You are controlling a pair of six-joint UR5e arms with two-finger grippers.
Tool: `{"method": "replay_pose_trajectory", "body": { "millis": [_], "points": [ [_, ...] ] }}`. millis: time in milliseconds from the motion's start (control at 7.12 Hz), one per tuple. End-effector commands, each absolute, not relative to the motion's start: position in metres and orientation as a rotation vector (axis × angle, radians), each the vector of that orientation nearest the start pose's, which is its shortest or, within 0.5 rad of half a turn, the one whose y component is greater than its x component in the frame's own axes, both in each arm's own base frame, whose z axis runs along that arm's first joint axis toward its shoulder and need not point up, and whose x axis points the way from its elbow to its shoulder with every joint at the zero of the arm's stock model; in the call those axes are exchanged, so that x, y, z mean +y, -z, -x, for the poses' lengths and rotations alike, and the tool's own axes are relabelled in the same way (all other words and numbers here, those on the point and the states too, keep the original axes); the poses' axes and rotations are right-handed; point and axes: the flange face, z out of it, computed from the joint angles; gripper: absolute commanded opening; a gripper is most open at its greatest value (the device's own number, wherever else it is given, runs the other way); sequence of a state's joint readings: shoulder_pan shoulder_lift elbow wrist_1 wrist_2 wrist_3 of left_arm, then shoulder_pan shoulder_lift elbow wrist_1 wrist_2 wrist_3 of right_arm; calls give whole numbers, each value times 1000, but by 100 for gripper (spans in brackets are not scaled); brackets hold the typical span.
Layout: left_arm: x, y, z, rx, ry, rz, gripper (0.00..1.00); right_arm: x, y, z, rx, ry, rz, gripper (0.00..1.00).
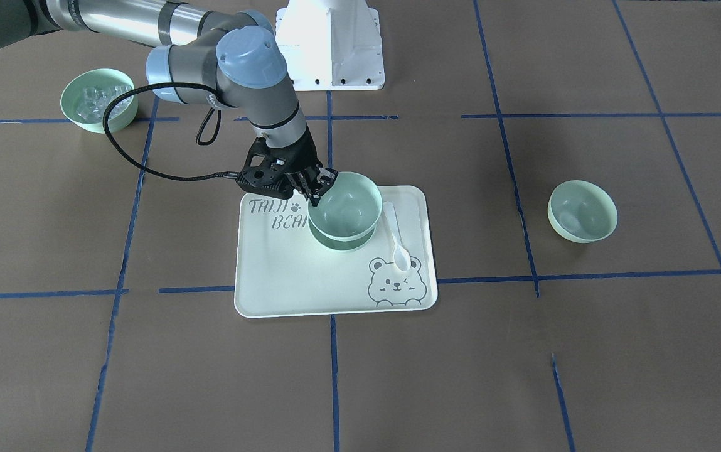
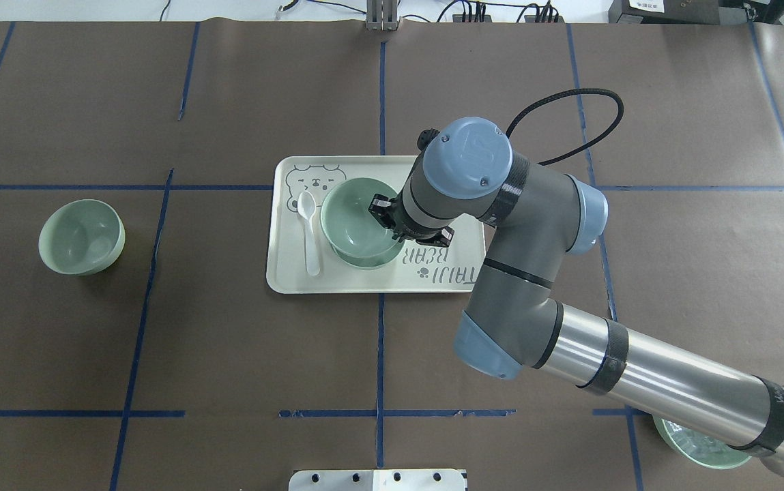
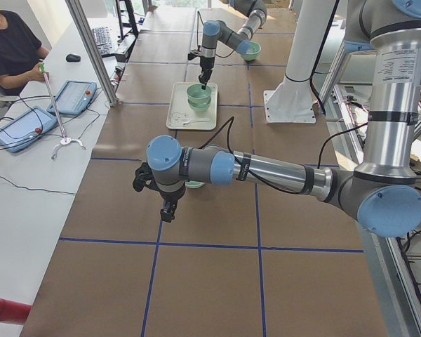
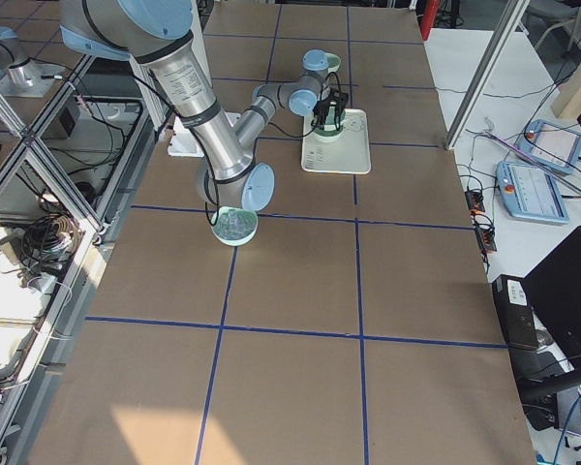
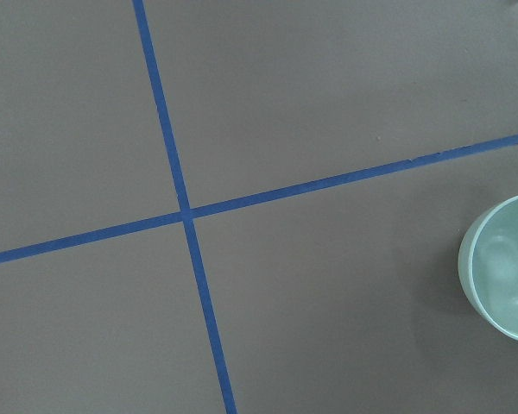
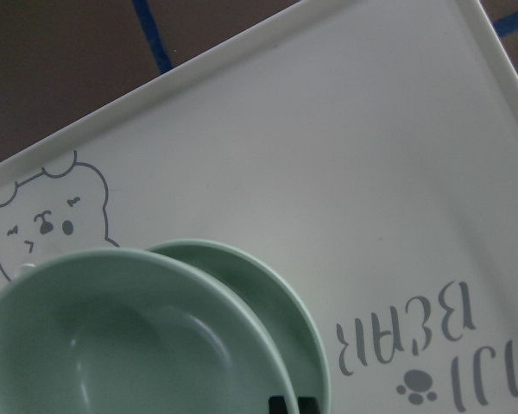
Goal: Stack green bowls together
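Note:
Two pale green bowls are on the cream tray (image 1: 285, 282). My right gripper (image 1: 314, 190) is shut on the rim of the upper green bowl (image 1: 344, 204) and holds it slightly tilted in the lower green bowl (image 1: 341, 243). The right wrist view shows the held bowl (image 6: 112, 345) offset over the lower one (image 6: 281, 293). The third green bowl (image 1: 582, 210) stands alone on the table, also at the edge of the left wrist view (image 5: 505, 267). My left gripper (image 3: 167, 212) hangs above the table beside that bowl; I cannot tell whether it is open.
A white spoon (image 1: 396, 235) lies on the tray beside the bowls. A like green bowl with clear ice-like cubes (image 1: 98, 99) stands near the right arm's side. The white robot base (image 1: 329, 44) is at the table's edge. Blue tape lines cross the brown table.

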State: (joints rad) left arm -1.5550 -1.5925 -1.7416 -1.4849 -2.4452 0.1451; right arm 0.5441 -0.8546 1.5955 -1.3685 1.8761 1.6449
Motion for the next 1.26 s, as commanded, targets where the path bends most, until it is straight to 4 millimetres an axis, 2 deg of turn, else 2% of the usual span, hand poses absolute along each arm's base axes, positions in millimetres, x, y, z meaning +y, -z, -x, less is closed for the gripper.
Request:
{"method": "replay_pose_trajectory", "body": {
  "millis": [0, 140, 421, 561, 702, 842, 982, 1123],
  "points": [
    [-502, -564, 48, 867, -200, -158, 100, -454, -199, 552, -971, -435, 66, 13],
    [-502, -564, 49, 866, -199, -160, 100, -455, -204, 557, -958, -438, 70, 99],
    [-503, -556, 43, 907, -225, -193, 100, -457, -193, 554, -1016, -435, 56, 100],
    [-503, -553, 33, 942, -244, -194, 100, -463, -189, 543, -1055, -432, 45, 100],
    [-506, -556, 7, 950, -291, -176, 100, -472, -189, 524, -1067, -439, 51, 100],
    [-507, -551, -20, 960, -246, -131, 100, -479, -201, 489, -1077, -454, 53, 100],
    [-505, -542, -77, 968, -221, -81, 100, -477, -216, 457, -1083, -472, 38, 100],
    [-502, -538, -111, 966, -159, -50, 100, -480, -225, 434, -1090, -480, 31, 100]
  ]
}}
